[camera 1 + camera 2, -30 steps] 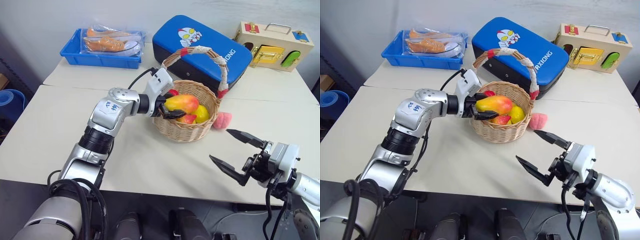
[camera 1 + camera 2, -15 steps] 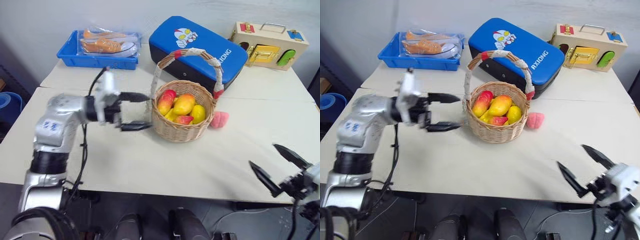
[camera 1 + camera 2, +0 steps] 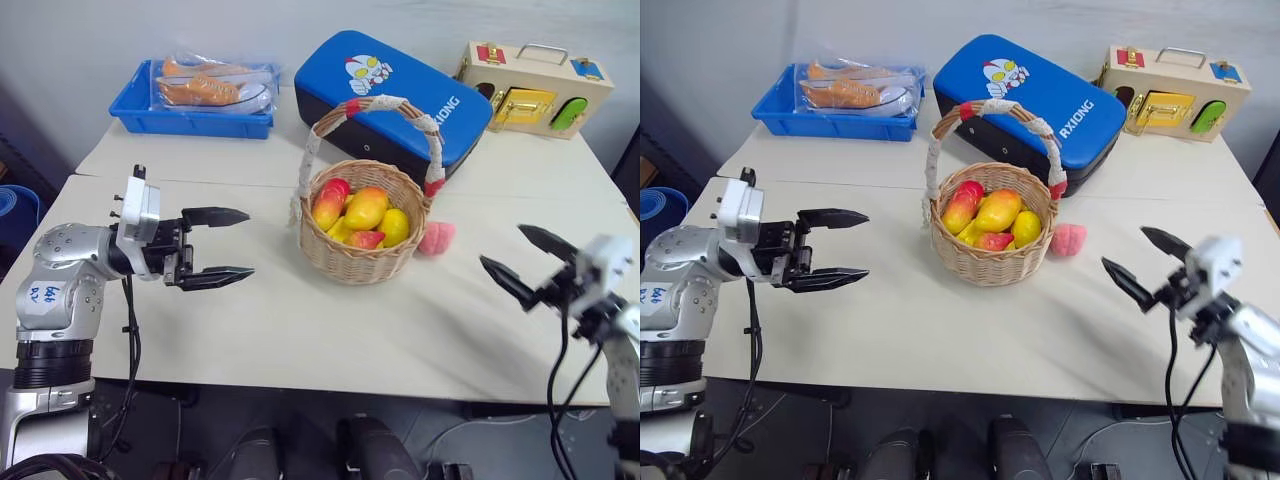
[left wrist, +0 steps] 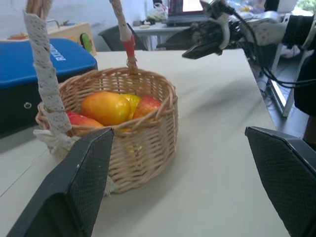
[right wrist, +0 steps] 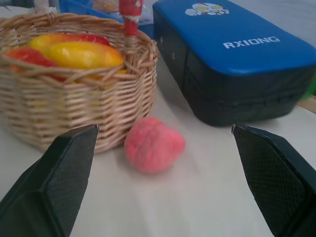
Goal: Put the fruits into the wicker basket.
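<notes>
While both claws gape empty: five fruits (image 3: pixel 366 208) in one wicker basket (image 3: pixel 362 262), one peach (image 3: pixel 438 238) outside.

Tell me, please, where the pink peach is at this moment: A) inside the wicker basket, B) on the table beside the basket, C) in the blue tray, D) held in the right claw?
B: the pink peach lies on the table right beside the wicker basket, outside its rim, and the right claw stands open and apart from it.
</notes>
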### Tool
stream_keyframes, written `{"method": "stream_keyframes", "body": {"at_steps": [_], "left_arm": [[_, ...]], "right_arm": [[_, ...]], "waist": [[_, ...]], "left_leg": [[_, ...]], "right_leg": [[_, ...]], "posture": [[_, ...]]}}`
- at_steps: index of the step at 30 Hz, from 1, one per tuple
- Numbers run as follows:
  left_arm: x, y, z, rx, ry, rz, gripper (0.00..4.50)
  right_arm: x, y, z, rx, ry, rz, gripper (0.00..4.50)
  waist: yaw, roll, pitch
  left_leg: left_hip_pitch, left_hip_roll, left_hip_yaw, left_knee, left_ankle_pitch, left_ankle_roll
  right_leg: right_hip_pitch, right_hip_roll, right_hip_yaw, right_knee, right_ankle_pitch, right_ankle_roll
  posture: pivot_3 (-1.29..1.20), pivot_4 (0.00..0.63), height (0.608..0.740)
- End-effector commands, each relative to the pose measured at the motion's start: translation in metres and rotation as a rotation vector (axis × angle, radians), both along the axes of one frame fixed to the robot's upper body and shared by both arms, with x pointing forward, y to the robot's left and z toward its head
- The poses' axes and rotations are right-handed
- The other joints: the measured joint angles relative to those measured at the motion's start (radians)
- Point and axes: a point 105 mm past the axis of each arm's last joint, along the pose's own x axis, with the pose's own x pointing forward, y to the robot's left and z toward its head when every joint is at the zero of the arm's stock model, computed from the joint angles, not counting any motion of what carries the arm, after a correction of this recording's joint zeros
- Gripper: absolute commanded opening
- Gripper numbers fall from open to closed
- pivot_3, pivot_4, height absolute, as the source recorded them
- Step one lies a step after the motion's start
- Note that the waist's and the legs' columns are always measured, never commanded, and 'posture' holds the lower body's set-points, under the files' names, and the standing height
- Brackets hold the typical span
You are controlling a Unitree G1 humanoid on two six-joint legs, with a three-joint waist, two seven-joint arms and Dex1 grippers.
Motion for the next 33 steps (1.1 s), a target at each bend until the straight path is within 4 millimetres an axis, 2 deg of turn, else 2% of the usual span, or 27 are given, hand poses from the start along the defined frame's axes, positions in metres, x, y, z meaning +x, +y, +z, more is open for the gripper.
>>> {"method": "stream_keyframes", "body": {"at_steps": [1, 4, 8, 14, 19, 22, 27, 29, 31, 33], "left_arm": [[-0.008, -0.018, 0.020, -0.021, -0.071, -0.050, 4.46], [-0.011, -0.027, 0.023, -0.019, -0.068, -0.063, 4.46], [-0.016, -0.035, 0.024, -0.027, -0.062, -0.080, 4.46], [-0.019, -0.034, 0.024, -0.021, -0.051, -0.068, 4.46], [-0.019, -0.033, 0.025, -0.015, -0.053, -0.062, 4.50], [-0.019, -0.034, 0.027, -0.016, -0.059, -0.062, 4.50], [-0.017, -0.033, 0.026, -0.020, -0.060, -0.059, 4.50], [-0.017, -0.030, 0.024, -0.029, -0.056, -0.051, 4.50], [-0.015, -0.026, 0.021, -0.036, -0.044, -0.034, 4.50], [-0.013, -0.021, 0.018, -0.038, -0.036, -0.014, 4.50]], "right_arm": [[0.024, 0.007, 0.005, -0.005, 0.098, 0.075, 4.50], [0.045, 0.017, 0.004, -0.004, 0.188, 0.121, 4.50], [0.062, 0.025, -0.016, -0.037, 0.347, 0.132, 4.50], [0.067, 0.032, -0.035, -0.081, 0.461, 0.158, 4.50], [0.068, 0.033, -0.033, -0.076, 0.433, 0.165, 3.33], [0.065, 0.028, -0.025, -0.030, 0.401, 0.182, 2.97], [0.038, 0.000, -0.020, -0.101, 0.373, 0.219, 2.94], [0.016, -0.008, -0.011, -0.123, 0.369, 0.260, 2.94], [-0.012, -0.002, 0.003, -0.158, 0.387, 0.321, 2.94], [-0.034, 0.018, 0.017, -0.164, 0.383, 0.386, 2.94]], "waist": [[-0.002, 0.001, 0.000], [-0.005, 0.001, 0.000], [-0.005, 0.001, 0.000], [-0.009, 0.001, 0.001], [-0.011, 0.001, 0.001], [-0.012, 0.001, 0.001], [-0.001, 0.001, 0.001], [0.002, 0.002, 0.001], [0.005, 0.003, 0.002], [0.005, 0.005, 0.003]], "left_leg": [[-0.001, 0.000, 0.001, 0.000, 0.000, 0.000], [-0.001, 0.000, 0.002, 0.001, 0.000, 0.000], [-0.001, 0.000, 0.001, 0.000, 0.000, 0.000], [-0.002, 0.000, 0.003, 0.001, 0.000, 0.000], [-0.002, 0.000, 0.003, 0.002, 0.000, 0.000], [-0.001, 0.000, 0.003, 0.002, 0.000, 0.000], [-0.002, -0.001, 0.002, 0.002, 0.000, 0.000], [-0.003, -0.001, 0.000, 0.002, 0.000, 0.000], [-0.003, -0.001, 0.000, 0.001, 0.000, 0.000], [-0.003, -0.001, 0.000, 0.001, 0.000, 0.000]], "right_leg": [[-0.001, 0.000, 0.001, 0.000, 0.000, 0.000], [-0.001, 0.000, 0.003, -0.001, 0.000, 0.000], [-0.002, 0.000, 0.005, 0.000, 0.000, 0.001], [-0.002, 0.000, 0.007, 0.000, 0.000, 0.001], [-0.002, 0.001, 0.007, 0.001, 0.000, 0.001], [-0.002, 0.001, 0.007, 0.001, 0.000, 0.001], [-0.002, 0.001, 0.006, 0.001, 0.000, 0.001], [-0.002, 0.000, 0.007, 0.001, 0.001, 0.002], [-0.002, 0.000, 0.007, 0.000, 0.001, 0.003], [-0.002, 0.000, 0.007, 0.000, 0.001, 0.004]], "posture": [[0.00, 0.150, 0.740], [0.00, 0.150, 0.740], [0.00, 0.150, 0.740], [0.00, 0.150, 0.740], [0.00, 0.150, 0.740], [0.00, 0.150, 0.740], [0.00, 0.150, 0.740], [0.00, 0.150, 0.740], [0.00, 0.150, 0.740], [0.00, 0.150, 0.740]]}}
